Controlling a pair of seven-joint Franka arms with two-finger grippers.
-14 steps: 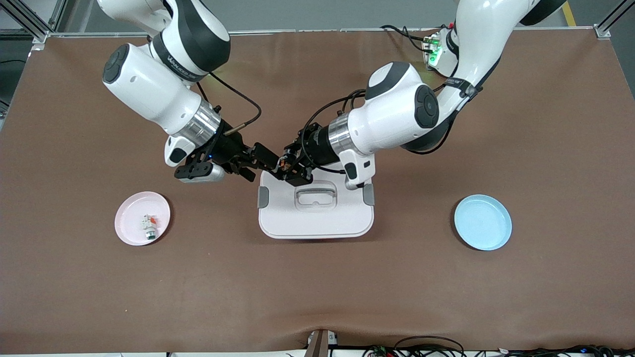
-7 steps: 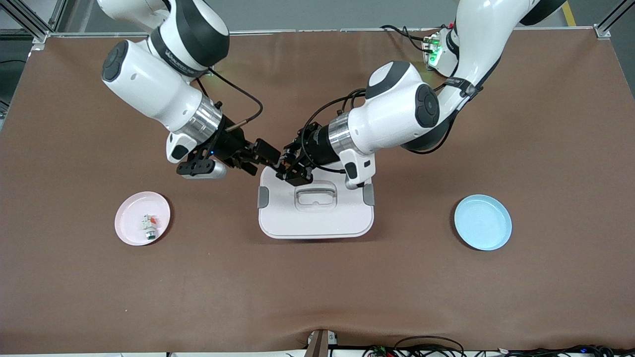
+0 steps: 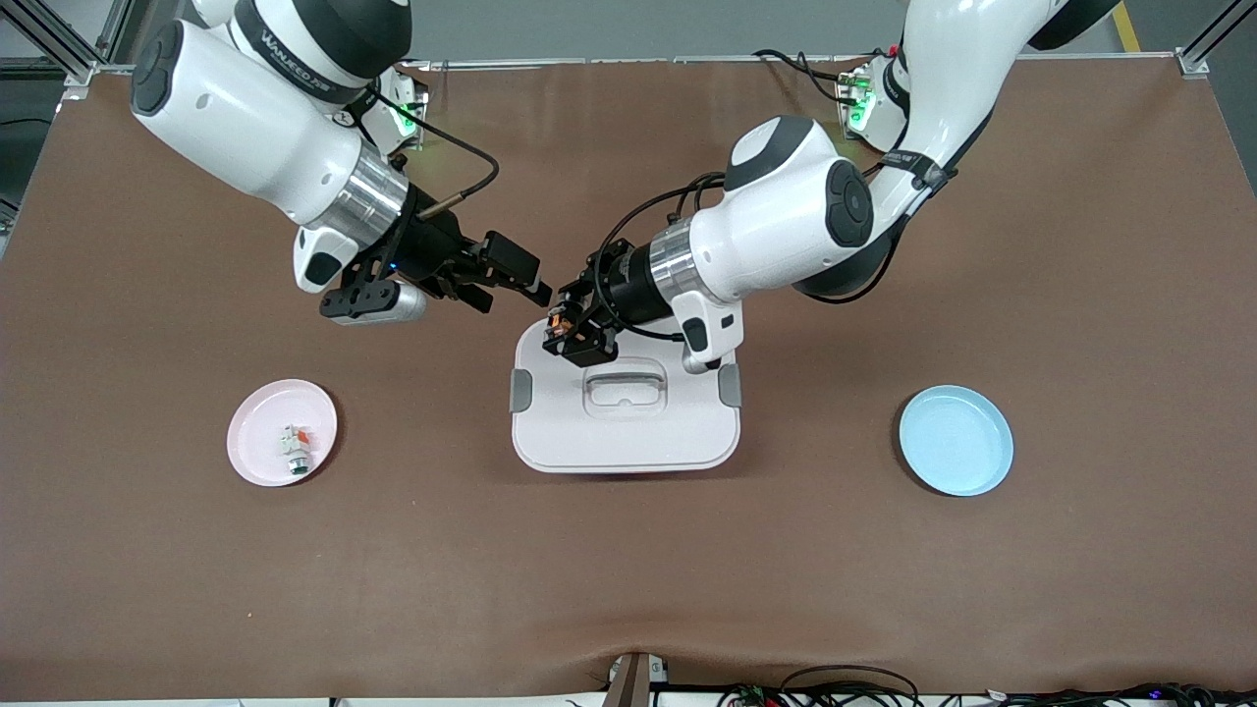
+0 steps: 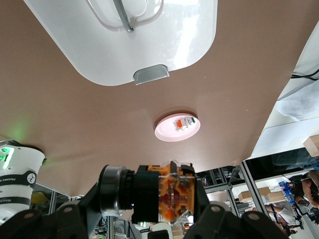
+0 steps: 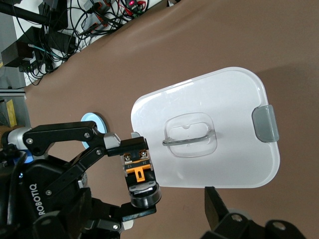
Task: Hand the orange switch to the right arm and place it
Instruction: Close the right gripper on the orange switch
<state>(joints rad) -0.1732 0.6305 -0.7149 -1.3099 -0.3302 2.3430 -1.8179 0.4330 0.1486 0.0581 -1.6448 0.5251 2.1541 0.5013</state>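
Nearest the front camera we see three things in a row on the brown table (image 3: 628, 570): a pink plate (image 3: 282, 432) toward the right arm's end, holding a small white-and-green part (image 3: 295, 444); a white lidded box (image 3: 625, 412) with grey clips and a handle in the middle; and a blue plate (image 3: 956, 440) toward the left arm's end. Above the box's edge farthest from the camera, the left gripper (image 3: 570, 329) is clamped tight on the orange switch (image 3: 556, 321), which is held in the air; in the left wrist view we see the switch (image 4: 167, 194) with its copper-orange face between the black fingers (image 4: 214, 219). Just beside it, over bare table next to the box, the right gripper (image 3: 511, 277) hangs with its fingers spread wide and nothing between them. It points toward the switch but looks apart from it, though the front view leaves us unsure how small the gap is. Its own camera shows the switch (image 5: 137, 169) in the other gripper's grasp.
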